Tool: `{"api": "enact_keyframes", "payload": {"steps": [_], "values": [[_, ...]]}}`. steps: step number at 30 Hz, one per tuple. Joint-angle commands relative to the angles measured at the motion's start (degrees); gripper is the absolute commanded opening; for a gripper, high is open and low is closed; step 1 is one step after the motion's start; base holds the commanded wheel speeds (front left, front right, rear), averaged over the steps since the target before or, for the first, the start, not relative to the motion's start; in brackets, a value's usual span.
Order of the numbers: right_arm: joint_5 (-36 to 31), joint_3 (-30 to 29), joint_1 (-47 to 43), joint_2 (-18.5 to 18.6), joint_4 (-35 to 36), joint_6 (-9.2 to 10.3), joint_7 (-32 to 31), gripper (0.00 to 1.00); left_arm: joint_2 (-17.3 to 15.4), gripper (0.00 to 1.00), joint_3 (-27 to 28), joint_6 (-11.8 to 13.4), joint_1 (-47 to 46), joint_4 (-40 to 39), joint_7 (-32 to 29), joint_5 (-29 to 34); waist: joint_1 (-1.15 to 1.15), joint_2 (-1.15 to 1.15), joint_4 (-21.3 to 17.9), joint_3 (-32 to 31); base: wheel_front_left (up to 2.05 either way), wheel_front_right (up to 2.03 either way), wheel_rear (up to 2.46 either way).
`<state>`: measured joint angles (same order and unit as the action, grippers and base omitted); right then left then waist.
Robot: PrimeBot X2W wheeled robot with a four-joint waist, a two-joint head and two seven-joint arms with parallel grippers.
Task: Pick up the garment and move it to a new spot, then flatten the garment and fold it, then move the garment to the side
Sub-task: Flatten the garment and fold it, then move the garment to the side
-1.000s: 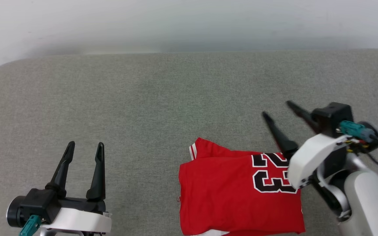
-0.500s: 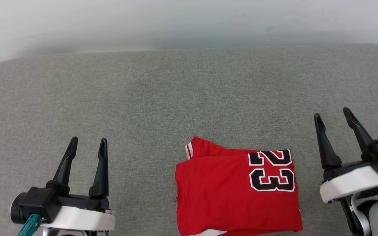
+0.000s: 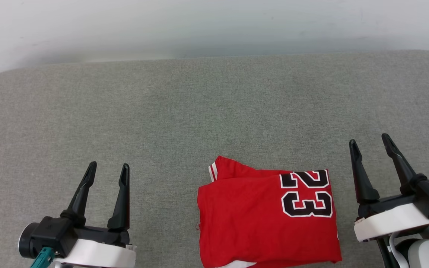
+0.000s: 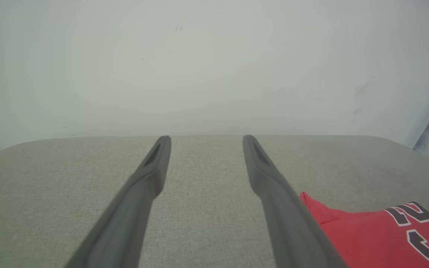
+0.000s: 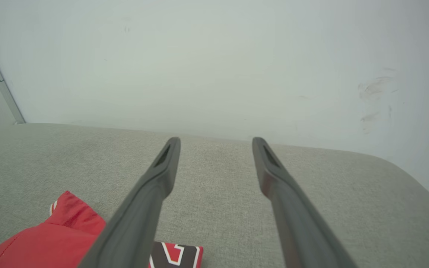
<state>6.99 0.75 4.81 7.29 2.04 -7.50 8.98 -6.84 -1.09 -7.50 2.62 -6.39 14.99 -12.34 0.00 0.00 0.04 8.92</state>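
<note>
Red garment (image 3: 259, 223), black "23" showing, between left gripper (image 3: 108, 165) and right gripper (image 3: 368, 138), both wide, empty.

You are drawing your right gripper (image 3: 368, 139) off the numbered edge of the shirt (image 3: 251, 219) and out to its right, where it is now standing clear of the cloth, pointing forward instead of slanting left. Your left gripper (image 3: 109, 165) is easing back slightly toward you.
</note>
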Motion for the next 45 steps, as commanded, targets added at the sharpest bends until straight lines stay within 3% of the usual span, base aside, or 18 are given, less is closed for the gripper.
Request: {"api": "enact_keyframes", "payload": {"steps": [1,10,14,18,22,23,24,25,28,33,42,43,44,45], "values": [[0.18,0.3,-0.09,-0.18,-0.08,0.02,0.31,1.0,0.04,1.0,0.28,0.08,-0.48,-0.07,0.26,-0.11,0.0,0.0,0.05,0.0,0.0,0.0,0.0],[1.26,1.52,-0.66,0.7,-0.19,0.02,-0.72,1.0,0.0,1.0,-0.09,0.08,-0.54,0.25,0.26,-0.4,0.0,0.0,0.37,0.23,0.0,0.0,0.0],[3.1,2.88,-0.47,1.7,0.12,0.02,-5.56,1.0,-0.32,1.0,-0.37,0.08,-0.63,0.46,0.26,-0.38,0.0,0.0,0.53,0.59,0.0,0.0,0.0],[6.96,5.73,-1.21,4.94,1.68,0.03,-18.37,1.0,-0.5,1.0,-0.55,0.08,-0.95,0.31,0.26,-0.51,0.0,0.0,0.81,1.43,0.0,0.0,0.0],[10.34,5.77,-2.74,7.31,3.95,0.03,-35.76,1.0,-0.58,1.0,-1.01,0.08,-1.61,0.34,0.26,-0.5,0.0,0.0,1.23,2.62,0.0,0.0,0.0],[11.85,5.09,-3.69,6.93,5.48,0.02,-44.15,1.0,-0.68,1.0,-1.28,0.08,-1.86,0.51,0.26,-0.48,0.0,0.0,1.57,3.07,0.0,0.0,0.0],[11.85,5.09,-3.69,6.93,5.48,0.02,-44.15,1.0,-0.68,1.0,-1.28,0.08,-1.86,0.51,0.26,-0.48,0.0,0.0,1.57,3.07,0.0,0.0,0.0],[12.99,3.62,-3.95,5.78,7.14,0.03,-50.26,1.0,-0.73,1.0,-1.48,0.08,-2.09,0.67,0.26,-0.51,0.0,0.0,1.95,3.57,0.0,0.0,0.0],[12.58,2.3,-3.85,4.29,8.13,0.02,-56.49,1.0,-0.74,1.0,-2.01,0.08,-2.83,0.82,0.26,-0.52,0.0,0.0,2.72,4.34,0.0,0.0,0.0],[11.31,1.83,-2.36,2.06,6.2,0.02,-61.25,1.0,-0.79,1.0,-2.79,0.08,-3.77,1.21,0.26,-0.31,0.0,0.0,4.22,5.7,0.0,0.0,0.0],[8.0,7.3,-1.33,1.17,-2.13,-0.07,-60.32,1.0,-0.78,1.0,-3.29,0.08,-4.8,1.74,0.26,-0.26,0.0,0.0,6.12,7.1,0.0,0.0,0.0],[7.71,8.0,-1.23,1.3,-3.12,-0.08,-59.89,0.87,-0.78,1.0,-3.28,0.08,-4.86,1.79,0.26,-0.26,0.0,0.0,6.16,7.1,0.0,0.0,0.0],[7.22,8.47,-0.87,1.46,-4.13,-0.08,-59.34,0.38,-0.76,1.0,-3.25,0.08,-4.87,1.85,0.26,-0.21,0.0,0.0,6.14,7.07,0.0,0.0,0.0],[6.5,9.12,-0.28,1.91,-4.94,-0.08,-58.44,0.0,-0.71,1.0,-3.24,0.08,-4.83,1.93,0.26,-0.12,0.0,0.0,6.04,6.97,0.0,0.0,0.0]]}}
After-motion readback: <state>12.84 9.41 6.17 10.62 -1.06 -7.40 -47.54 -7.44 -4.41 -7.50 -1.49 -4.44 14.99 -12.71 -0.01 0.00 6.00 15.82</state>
